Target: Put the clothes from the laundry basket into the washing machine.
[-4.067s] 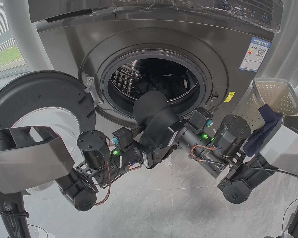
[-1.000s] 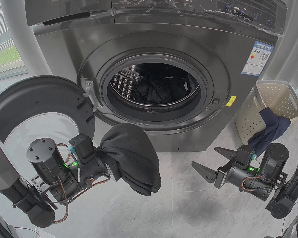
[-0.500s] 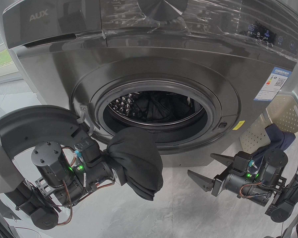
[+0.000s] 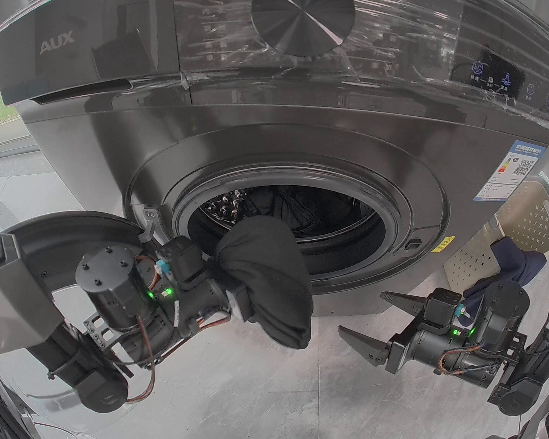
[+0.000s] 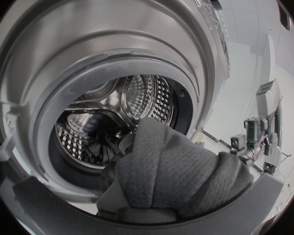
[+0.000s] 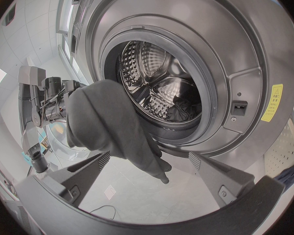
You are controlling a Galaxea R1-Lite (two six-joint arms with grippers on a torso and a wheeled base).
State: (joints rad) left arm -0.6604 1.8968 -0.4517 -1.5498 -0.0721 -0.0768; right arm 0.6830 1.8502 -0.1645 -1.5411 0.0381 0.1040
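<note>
The black cloth (image 4: 268, 275) is soft and thick, and up close it has a tiny bumpy weave. It is bunched up in a round lump over the end of the left gripper (image 4: 236, 302), like a hat. A long floppy part hangs down from the lump and ends in a loose tip above the grey floor (image 4: 287, 385). The cloth covers this gripper, which is closed on it.

The cloth is up in the air, just in front of the round hole of the washing machine (image 4: 287, 123), at the low edge on the side where the door (image 4: 61, 245) swings out. The door is wide open. Inside the shiny drum (image 6: 147, 62) some dark clothes (image 6: 183, 110) lie in a heap at the bottom.

The right gripper (image 4: 363, 312) is low down on the other side, near the floor and apart from the cloth. Its two pointy fingers are spread wide and hold nothing.

The pale laundry basket (image 4: 531, 214) stands beside the machine on the robot's right. A dark blue cloth (image 4: 512, 263) hangs over its edge.
</note>
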